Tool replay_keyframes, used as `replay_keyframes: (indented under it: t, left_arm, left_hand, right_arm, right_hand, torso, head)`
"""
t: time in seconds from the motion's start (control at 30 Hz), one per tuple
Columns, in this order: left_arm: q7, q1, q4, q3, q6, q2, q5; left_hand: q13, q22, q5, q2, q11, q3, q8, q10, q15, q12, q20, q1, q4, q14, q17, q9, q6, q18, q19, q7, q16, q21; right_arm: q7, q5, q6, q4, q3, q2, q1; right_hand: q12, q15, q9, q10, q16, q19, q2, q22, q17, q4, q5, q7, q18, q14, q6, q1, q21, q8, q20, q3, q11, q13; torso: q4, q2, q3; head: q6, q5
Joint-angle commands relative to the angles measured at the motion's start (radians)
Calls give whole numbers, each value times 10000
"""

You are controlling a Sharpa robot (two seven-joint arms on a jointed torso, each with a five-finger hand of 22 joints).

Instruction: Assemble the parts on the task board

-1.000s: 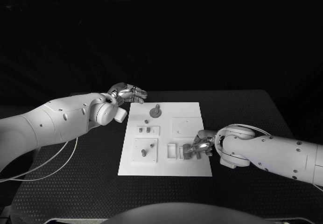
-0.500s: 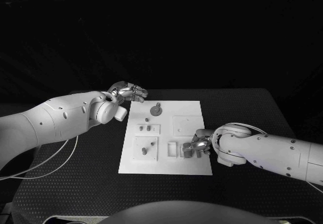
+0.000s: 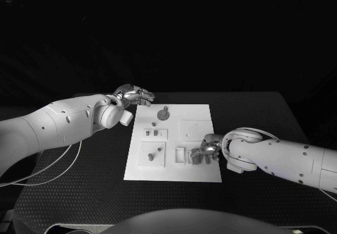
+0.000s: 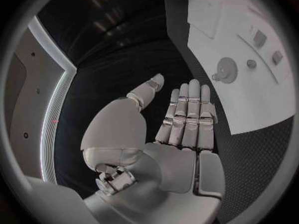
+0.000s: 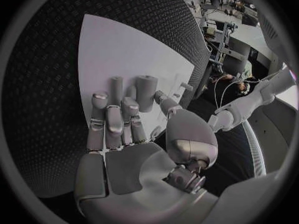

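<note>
White task board [image 3: 196,171] lying mid-table, grey parts [image 3: 163,114] scattered across it. Right hand [image 3: 207,152] low over the board's right edge, fingers curled around a small part [image 5: 146,92], apparently gripping it. Left hand [image 3: 133,95] off the board's far left corner, flat, fingers together, holding nothing. Risk: part slipping or jamming tilted in its slot; board sliding, unbraced.
</note>
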Motion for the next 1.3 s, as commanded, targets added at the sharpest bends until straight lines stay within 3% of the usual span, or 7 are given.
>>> replay_keyframes:
  t: [0.03, 0.23, 0.47, 0.8, 1.13, 1.3]
  left_arm:
    - [41, 9, 19, 6, 148, 7, 61]
    - [34, 9, 10, 6, 143, 2, 61]
    - [30, 9, -13, 6, 131, -18, 61]
    - [22, 10, -14, 6, 129, -42, 61]
    - [12, 14, -20, 5, 108, -54, 60]
    - [-2, 16, -12, 5, 110, -51, 60]
  left_hand:
    - [-15, -16, 26, 7, 52, 5, 58, -35, 36, -54, 66, -113, 81, 20, 10, -10, -56, -74, -30, 9, -45, -65]
    - [-16, -16, 28, 8, 52, 8, 59, -36, 35, -55, 64, -112, 84, 21, 14, -11, -56, -74, -31, 9, -49, -65]
    - [-18, -16, 30, 7, 52, 13, 61, -36, 34, -55, 62, -108, 85, 22, 21, -12, -55, -74, -33, 9, -55, -65]
    - [-20, -16, 32, 3, 51, 17, 64, -36, 33, -55, 61, -104, 88, 24, 30, -14, -54, -74, -35, 8, -63, -63]
    - [-23, -16, 34, 1, 52, 22, 69, -37, 33, -56, 60, -101, 90, 27, 39, -14, -49, -74, -37, 4, -71, -62]
    - [-25, -16, 33, 0, 54, 22, 72, -43, 33, -59, 61, -106, 97, 28, 44, -15, -47, -74, -36, 4, -75, -61]
  right_arm:
    - [-88, -18, 146, -1, -85, 27, -117]
    - [34, 396, -147, 71, -85, -42, -115]
    - [121, 820, -441, 428, -77, -307, -87]
    - [74, 905, -593, 906, -54, -612, 235]
    - [9, 999, -631, 896, -47, -468, 293]
    - [-32, 1219, -516, 614, -47, -162, 301]
  right_hand:
    - [47, -120, 3, -179, 13, 32, 462, 157, 17, -918, 20, 21, 149, 121, 138, 272, 21, -19, 53, 743, -84, -40]
    - [75, -132, 8, -133, 3, 85, 519, 141, 69, -1005, 15, -12, 149, 204, 252, 42, 10, -19, 71, 806, -105, -101]
    - [88, -147, 8, -110, -4, 115, 390, 135, 58, -916, 18, -34, 149, 224, 322, -148, -2, -24, 63, 855, -129, -143]
    - [92, -159, 6, -95, -10, 131, 306, 133, 76, -885, 17, -46, 149, 253, 352, -197, -8, -32, 52, 903, -140, -169]
    - [95, -169, 3, -84, -13, 145, 214, 134, 82, -883, 15, -51, 149, 268, 366, -216, -9, -43, 41, 937, -146, -189]
    - [95, -171, 1, -82, -15, 149, 193, 133, 80, -860, 14, -51, 149, 270, 368, -239, -12, -49, 40, 947, -147, -197]
  torso:
    - [-2, 9, 6]
    - [-2, 16, 4]
    - [-2, 23, 8]
    - [-2, 34, 2]
    - [13, 43, 3]
    - [4, 49, -1]
  head:
    - [5, -6]
    - [12, -21]
    - [37, -30]
    - [73, -50]
    - [88, -22]
    - [86, -5]
